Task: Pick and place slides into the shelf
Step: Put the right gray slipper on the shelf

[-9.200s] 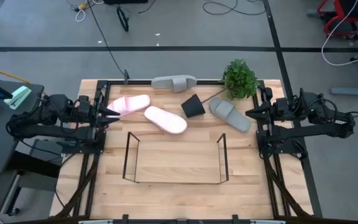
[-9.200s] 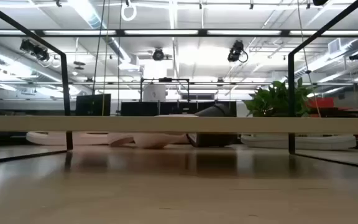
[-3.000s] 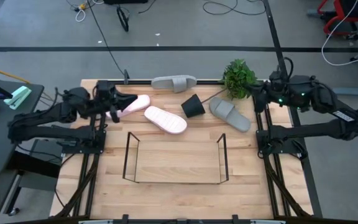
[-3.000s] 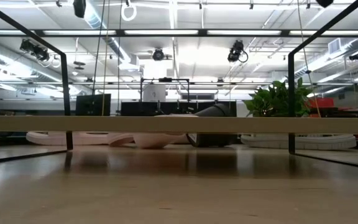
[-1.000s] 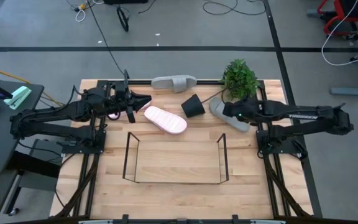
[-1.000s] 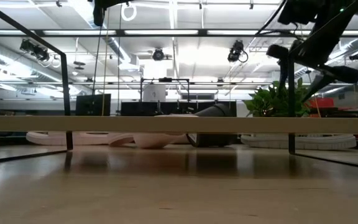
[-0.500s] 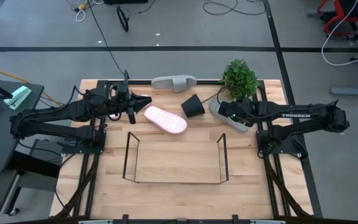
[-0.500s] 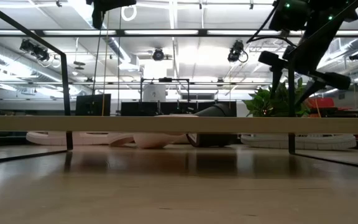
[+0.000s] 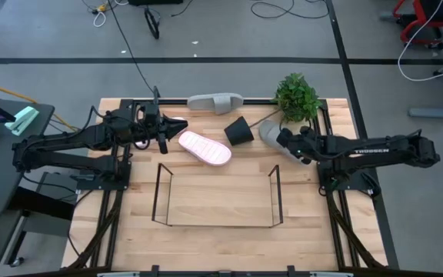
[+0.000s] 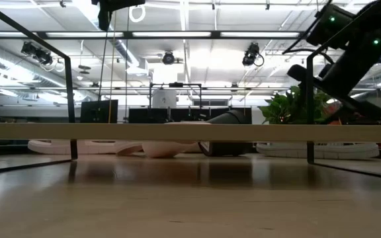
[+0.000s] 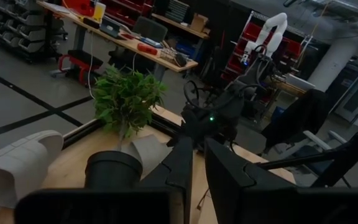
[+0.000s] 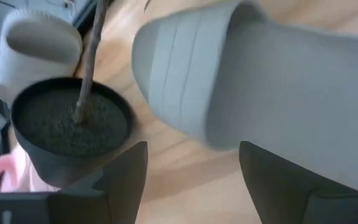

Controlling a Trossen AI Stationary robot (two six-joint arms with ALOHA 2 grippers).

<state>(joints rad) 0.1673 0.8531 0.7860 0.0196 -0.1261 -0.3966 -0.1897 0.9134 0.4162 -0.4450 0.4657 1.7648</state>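
Observation:
A pale pink slide [image 9: 204, 148] lies sole up on the table, beyond the wire shelf [image 9: 160, 194]. One grey slide [image 9: 215, 101] rests at the far edge. Another grey slide [image 9: 270, 132] lies right of the black pot [image 9: 238, 131]. My right gripper [image 9: 284, 141] hovers open just above this slide [image 12: 260, 81], and I see no touch. My left gripper [image 9: 181, 123] hangs raised above the table's far left, left of the pink slide. It is slightly open, with nothing between its fingers [image 11: 199, 168]. In the low view a pink slide [image 10: 51, 145] lies on the table at the left.
The black pot [image 12: 73, 130] lies tipped on its side, and its stem runs to the green plant [image 9: 297, 96] at the far right. Black rails [image 9: 121, 185] border the table on both sides. Bare wood lies inside the shelf and toward the near edge.
My right gripper has come down lower over the grey slide beside the pot, fingers now wide apart. The slides, the pot and the shelf have stayed in place.

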